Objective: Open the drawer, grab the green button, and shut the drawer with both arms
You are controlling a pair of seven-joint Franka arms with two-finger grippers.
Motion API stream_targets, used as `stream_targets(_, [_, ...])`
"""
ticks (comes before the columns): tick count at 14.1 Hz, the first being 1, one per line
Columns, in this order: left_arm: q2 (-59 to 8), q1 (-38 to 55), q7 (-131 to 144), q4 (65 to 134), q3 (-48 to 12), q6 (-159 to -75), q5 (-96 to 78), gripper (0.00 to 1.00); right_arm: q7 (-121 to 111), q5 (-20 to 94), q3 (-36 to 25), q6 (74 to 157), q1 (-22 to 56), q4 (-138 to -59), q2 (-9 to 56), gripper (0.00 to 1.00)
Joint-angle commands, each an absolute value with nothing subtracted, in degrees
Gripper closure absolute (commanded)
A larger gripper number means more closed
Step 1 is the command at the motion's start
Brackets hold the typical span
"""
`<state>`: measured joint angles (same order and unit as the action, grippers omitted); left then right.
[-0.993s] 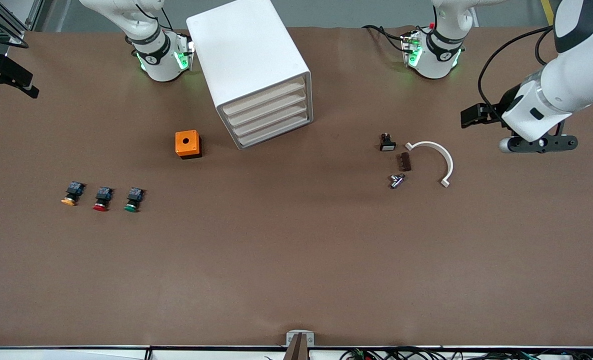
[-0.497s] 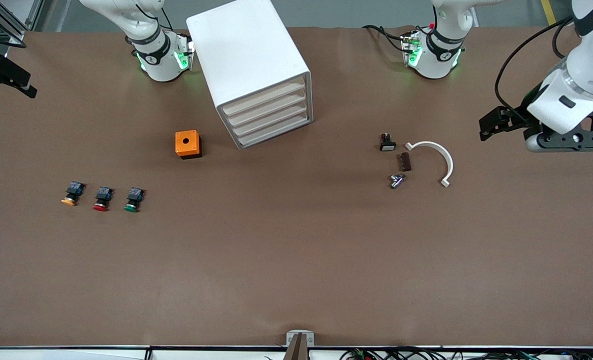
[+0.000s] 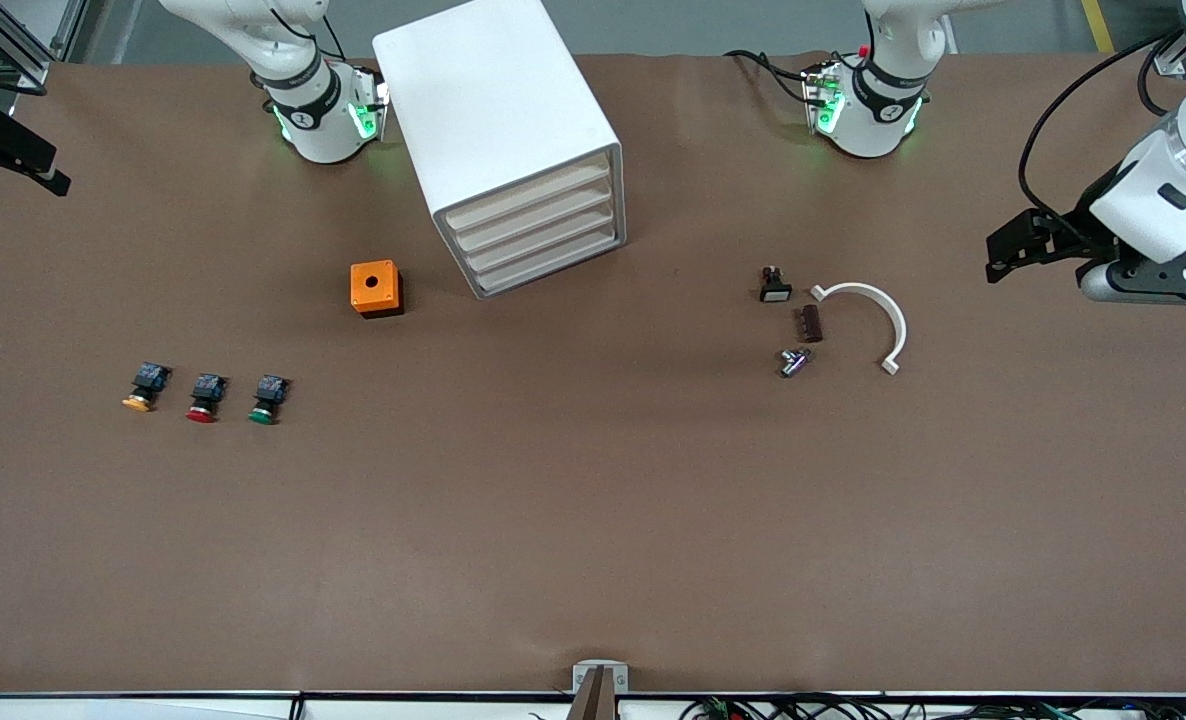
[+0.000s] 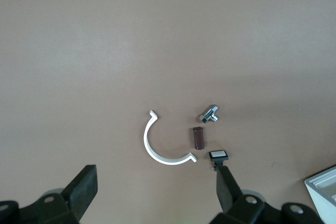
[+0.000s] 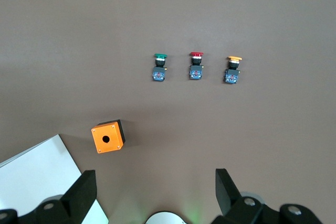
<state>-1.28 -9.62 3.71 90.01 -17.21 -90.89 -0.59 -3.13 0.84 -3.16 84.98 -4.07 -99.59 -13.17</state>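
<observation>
Both arms are waiting high, jaws wide: left gripper (image 4: 155, 195) over the bench's (image 3: 593, 520) left-arm end, right gripper (image 5: 152, 192) over the bench's right-arm end. White plastic cabinet's third drawer (image 3: 541, 243) is sitting shut; green-capped push button (image 3: 266, 398) is lying outside; pulling the drawer comes next.

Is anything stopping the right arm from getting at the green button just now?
Probably not. The green button lies in the open beside the red one, nothing over it, and the right gripper hangs open above.
</observation>
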Motion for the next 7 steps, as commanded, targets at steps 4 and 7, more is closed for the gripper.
stream_targets(4, [-2.6,-10.4,2.9,89.0,-17.0,-90.8,-0.3,0.0,-4.1,1.5,-2.8,84.5,-5.1,-100.6,-14.5,0.0])
stream_targets(7, [-3.2,-9.9,3.6,88.6,-17.0,-90.9,0.1,0.0,-4.1,1.5,-2.8,84.4,-5.4,-100.6,-14.5,0.0])
